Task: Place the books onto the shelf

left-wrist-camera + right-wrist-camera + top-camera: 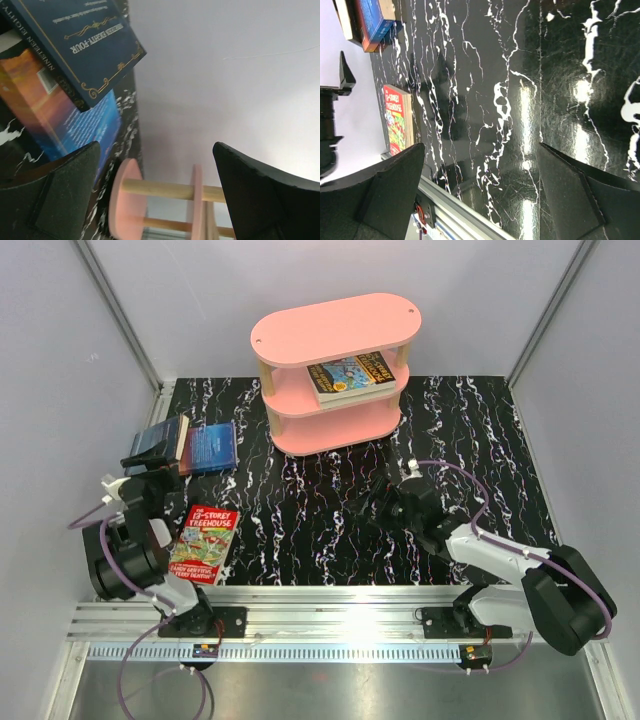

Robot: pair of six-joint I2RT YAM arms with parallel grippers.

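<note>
The pink shelf (335, 375) stands at the back of the table, with a yellow-teal book (352, 377) lying on its middle tier. Two dark blue books lie at the left: one (165, 437) overlapping the other (212, 447). My left gripper (150, 462) hovers just in front of them, open and empty. The left wrist view shows the upper dark blue book (85, 45) over the blue-orange one (65, 120), and the shelf (130, 200) between my open fingers. A red "Treehouse" book (203, 543) lies near the front left. My right gripper (378, 502) is open over bare table.
The black marbled table (330, 530) ends at a metal rail (330, 605) at the front. Grey walls close in the left, back and right. In the right wrist view the red book (396, 125) and the left arm (330, 115) show at the left.
</note>
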